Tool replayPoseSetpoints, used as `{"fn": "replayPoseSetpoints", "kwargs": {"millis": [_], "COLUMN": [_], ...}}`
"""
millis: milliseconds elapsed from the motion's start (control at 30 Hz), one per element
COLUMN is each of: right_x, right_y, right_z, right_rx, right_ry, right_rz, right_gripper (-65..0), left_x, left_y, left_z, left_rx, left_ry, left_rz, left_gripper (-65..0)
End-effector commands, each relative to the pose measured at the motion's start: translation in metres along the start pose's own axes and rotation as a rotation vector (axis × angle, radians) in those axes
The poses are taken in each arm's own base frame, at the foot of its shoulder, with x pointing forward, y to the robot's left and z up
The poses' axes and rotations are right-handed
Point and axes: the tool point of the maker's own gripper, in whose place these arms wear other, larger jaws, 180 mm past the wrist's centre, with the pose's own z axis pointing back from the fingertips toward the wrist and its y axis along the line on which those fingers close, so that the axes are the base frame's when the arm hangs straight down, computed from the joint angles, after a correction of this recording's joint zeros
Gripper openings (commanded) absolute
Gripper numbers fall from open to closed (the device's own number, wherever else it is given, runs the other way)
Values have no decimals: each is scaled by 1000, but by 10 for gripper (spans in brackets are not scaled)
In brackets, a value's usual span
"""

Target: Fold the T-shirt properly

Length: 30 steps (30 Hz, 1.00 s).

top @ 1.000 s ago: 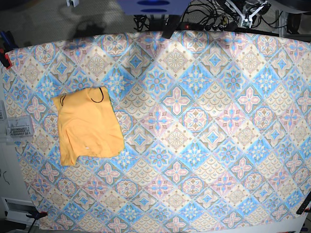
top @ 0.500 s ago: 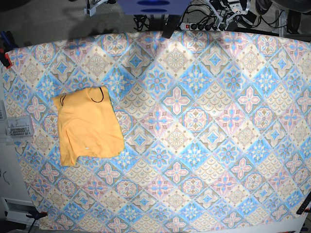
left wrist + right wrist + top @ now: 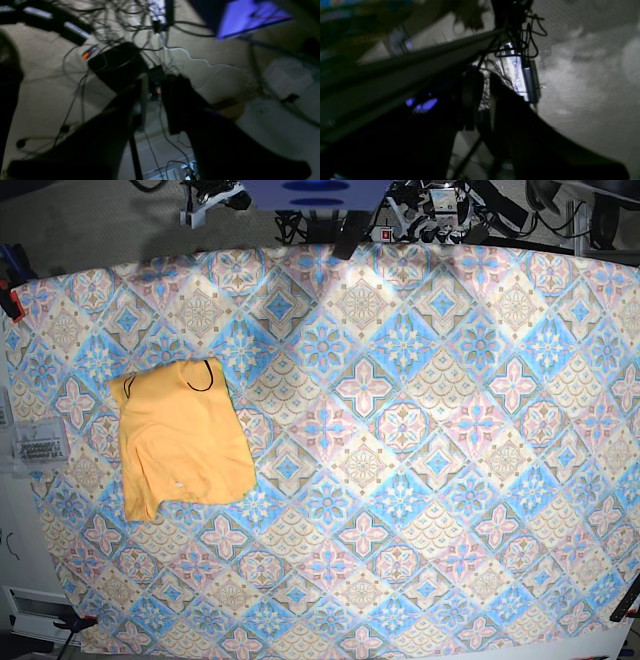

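Observation:
The T-shirt [image 3: 180, 438] lies folded into a rough yellow-orange rectangle on the left part of the table, its dark neckline trim toward the far edge and a small white tag near its front. No gripper touches it. Both arms are pulled back behind the table's far edge: a bit of the right arm [image 3: 208, 198] and of the left arm [image 3: 432, 200] shows there. In the left wrist view my left gripper [image 3: 158, 80] hangs over the floor, its dark fingers slightly apart and holding nothing. My right gripper [image 3: 484, 77] also shows a narrow, bare gap.
A blue-pink patterned tablecloth [image 3: 420, 440] covers the whole table, held by clamps [image 3: 8, 302] at its corners. A grey device [image 3: 38, 448] sits off the left edge. A power strip [image 3: 385, 230] and tangled cables [image 3: 140, 15] lie on the floor behind.
Both arms have slid inward along the back edge toward the middle. The T-shirt has not moved, and neither gripper's gap has changed.

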Motion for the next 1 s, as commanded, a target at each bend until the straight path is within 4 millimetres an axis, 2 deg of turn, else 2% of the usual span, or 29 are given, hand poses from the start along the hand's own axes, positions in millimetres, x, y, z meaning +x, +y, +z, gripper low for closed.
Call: {"fn": "replayPoseSetpoints", "kwargs": {"millis": [0, 67, 100, 233, 300, 400, 533, 567, 633, 800, 900, 967], "right_x": [-9, 3, 4, -18, -10, -16, -18, -21, -26, -26, -28, -26], "right_y": [-1, -4, -2, 20, 24, 16, 9, 16, 25, 12, 24, 24], "right_z": [1, -6, -8, -15, -22, -24, -24, -26, -31, -29, -34, -35], "right_rx": [-13, -47, -43, -4, -15, -91, -137, -129, -129, -209, -203, -213], "right_ry": [20, 20, 22, 67, 64, 86, 91, 92, 92, 92, 74, 53], "right_rz": [19, 74, 82, 40, 42, 49, 62, 54, 46, 69, 10, -38], "right_gripper": [-550, -549, -549, -550, -550, -549, -549, -549, -549, -551, -551, -550], "left_x": [-2, 5, 8, 22, 21, 29, 27, 27, 25, 25, 22, 22], "left_y": [-8, -21, -17, -17, -6, 7, 27, 30, 48, 79, 89, 96], "left_z": [-4, -12, -15, -26, -29, -29, -27, -26, -20, -8, -4, -1], "left_rx": [-23, -51, -25, 39, 93, 154, 258, 271, 315, 416, 436, 448], "left_ry": [2, -16, -25, -72, -81, -139, -159, -165, -180, -221, -217, -222], "left_rz": [-10, -24, -18, 27, 54, 78, 104, 106, 109, 118, 120, 120], "left_gripper": [-514, -514, -514, -514, -514, -514, -514, -514, -514, -514, -514, -514]}}
